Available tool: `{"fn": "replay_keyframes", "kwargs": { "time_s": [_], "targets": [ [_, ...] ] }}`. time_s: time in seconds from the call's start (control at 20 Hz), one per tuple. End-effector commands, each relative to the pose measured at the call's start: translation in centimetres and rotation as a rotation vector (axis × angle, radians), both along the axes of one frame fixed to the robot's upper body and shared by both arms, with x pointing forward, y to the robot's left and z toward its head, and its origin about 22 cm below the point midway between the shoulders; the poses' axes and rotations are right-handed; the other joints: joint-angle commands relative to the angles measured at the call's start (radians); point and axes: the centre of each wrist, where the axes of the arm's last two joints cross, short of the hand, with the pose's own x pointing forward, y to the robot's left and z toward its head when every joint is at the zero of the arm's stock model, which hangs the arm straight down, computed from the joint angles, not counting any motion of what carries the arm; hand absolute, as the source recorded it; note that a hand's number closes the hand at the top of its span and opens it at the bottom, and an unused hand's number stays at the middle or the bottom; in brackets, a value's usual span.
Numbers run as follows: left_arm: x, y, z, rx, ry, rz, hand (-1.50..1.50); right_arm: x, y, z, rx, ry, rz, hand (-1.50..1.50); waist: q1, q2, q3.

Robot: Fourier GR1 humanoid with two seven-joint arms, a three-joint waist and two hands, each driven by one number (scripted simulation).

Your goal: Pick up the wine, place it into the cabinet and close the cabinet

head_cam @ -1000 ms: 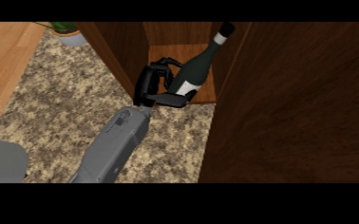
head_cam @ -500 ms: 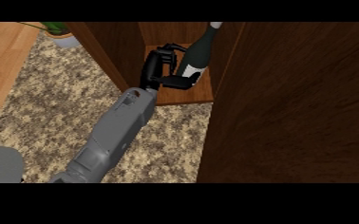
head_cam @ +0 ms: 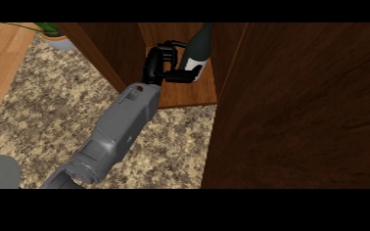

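A dark wine bottle [head_cam: 196, 54] with a white label stands nearly upright inside the open wooden cabinet [head_cam: 189, 89], over its floor board. My left hand [head_cam: 159, 64] reaches in from the lower left and is shut on the bottle. Its fingers curl round the far side and the thumb lies on the near side by the label. The bottle's base is hidden behind the hand and thumb. The cabinet door [head_cam: 296, 112] stands open at the right, a large dark brown panel. My right hand shows nowhere.
The speckled carpet [head_cam: 51, 98] spreads out at the left and in front of the cabinet. A potted plant [head_cam: 54, 35] stands at the back left, beside the cabinet's left wall [head_cam: 108, 49]. A wooden floor strip shows at the far left.
My left hand has carried the bottle deeper into the cabinet, and the bottle has gone from tilted to nearly upright. The forearm has stretched further forward.
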Motion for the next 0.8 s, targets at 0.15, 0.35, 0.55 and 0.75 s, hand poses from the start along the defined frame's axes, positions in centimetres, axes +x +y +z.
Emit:
{"fn": "replay_keyframes", "kwargs": {
  "time_s": [0.15,0.35,0.55,0.75],
  "targets": [
    [1.3,0.3,1.3,-0.020,0.025,0.047,1.50,-2.2,-0.6,2.2,0.087,0.022,0.066,-1.50,-0.012,0.007,0.000],
    [1.3,1.7,0.6,0.019,0.015,0.099,1.50,-2.4,-0.4,2.4,0.118,0.009,0.082,-1.50,-0.018,0.011,0.000],
    [2.0,2.4,1.5,0.067,-0.013,0.139,1.50,-2.6,-0.5,2.1,0.097,0.010,0.104,-1.50,-0.035,0.012,0.001],
    [2.1,2.8,1.5,0.122,-0.055,0.137,-1.50,-2.1,-0.4,1.8,0.096,0.017,0.084,-1.50,-0.028,0.016,0.000]
  ]
}}
